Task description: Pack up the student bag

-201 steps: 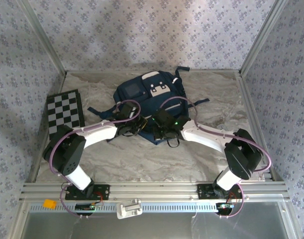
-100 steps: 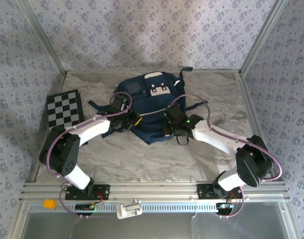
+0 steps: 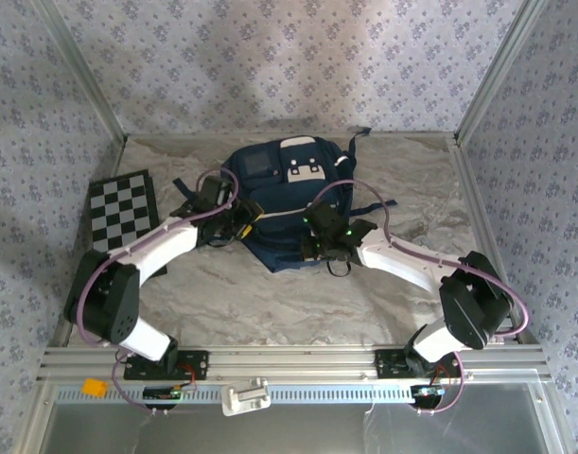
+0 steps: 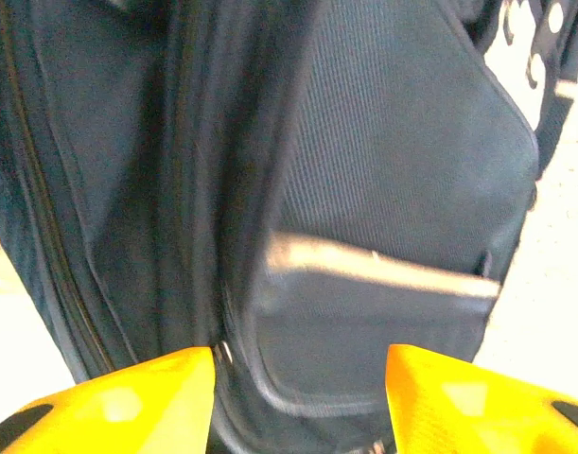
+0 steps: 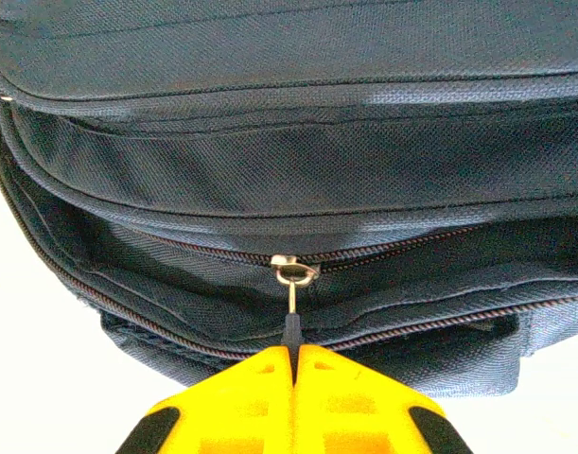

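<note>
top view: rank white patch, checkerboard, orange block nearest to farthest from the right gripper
1. white patch, on the student bag, beyond the right gripper pinching its zipper pull
2. checkerboard, far left side
3. orange block, bottom-left corner

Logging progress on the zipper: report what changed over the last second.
The left gripper moved left and farther away along the student bag's side, jaws open. The right gripper shifted slightly right; it pinches the zipper pull. The bag barely shifted; the checkered board stayed put.
</note>
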You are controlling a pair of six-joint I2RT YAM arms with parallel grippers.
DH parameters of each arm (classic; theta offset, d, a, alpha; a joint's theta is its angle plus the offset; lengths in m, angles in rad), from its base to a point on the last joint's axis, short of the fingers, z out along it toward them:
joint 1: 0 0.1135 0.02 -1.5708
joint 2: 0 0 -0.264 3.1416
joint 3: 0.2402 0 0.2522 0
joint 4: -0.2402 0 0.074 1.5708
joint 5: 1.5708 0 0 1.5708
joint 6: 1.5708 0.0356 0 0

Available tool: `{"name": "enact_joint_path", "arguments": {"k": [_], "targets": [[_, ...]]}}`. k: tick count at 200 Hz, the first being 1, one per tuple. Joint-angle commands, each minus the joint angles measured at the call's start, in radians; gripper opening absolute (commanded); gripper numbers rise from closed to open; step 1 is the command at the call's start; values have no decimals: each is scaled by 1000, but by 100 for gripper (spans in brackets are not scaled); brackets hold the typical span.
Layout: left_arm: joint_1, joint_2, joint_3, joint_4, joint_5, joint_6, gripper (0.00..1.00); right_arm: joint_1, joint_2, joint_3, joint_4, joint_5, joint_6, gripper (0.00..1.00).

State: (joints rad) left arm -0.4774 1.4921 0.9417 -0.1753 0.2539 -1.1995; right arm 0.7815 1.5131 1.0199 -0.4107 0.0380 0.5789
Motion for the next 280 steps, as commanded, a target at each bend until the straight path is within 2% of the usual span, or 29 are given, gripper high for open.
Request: {"name": "enact_joint_path", "arguments": {"k": [1,38,107,166,207,228,241,257,280], "targets": [[-98,-46,-35,40,-58,-142,51,12,9,17,-14,-10,13,0],[-194,-2,-44,83,-133,-311,50,11,0,8,-22,7,15,0],[-268,96,12,59,-207,-463,48,12,-17,-13,23,7,35,0],[-328,121,24,-28,-348,-627,48,13,-14,-35,49,2,33,0],[-347,155,67,-48,-422,-656,34,18,10,-18,31,24,18,0],[-326,164,56,-31,-416,-633,20,18,4,-16,6,61,16,0],[-305,166,57,-28,-412,-572,12,18,-4,-11,-26,86,2,0],[-267,150,67,-113,-415,-537,5,18,-13,2,-90,142,-23,0],[-202,97,20,-124,-429,-477,0,5,-33,-4,-144,181,-66,0]]}}
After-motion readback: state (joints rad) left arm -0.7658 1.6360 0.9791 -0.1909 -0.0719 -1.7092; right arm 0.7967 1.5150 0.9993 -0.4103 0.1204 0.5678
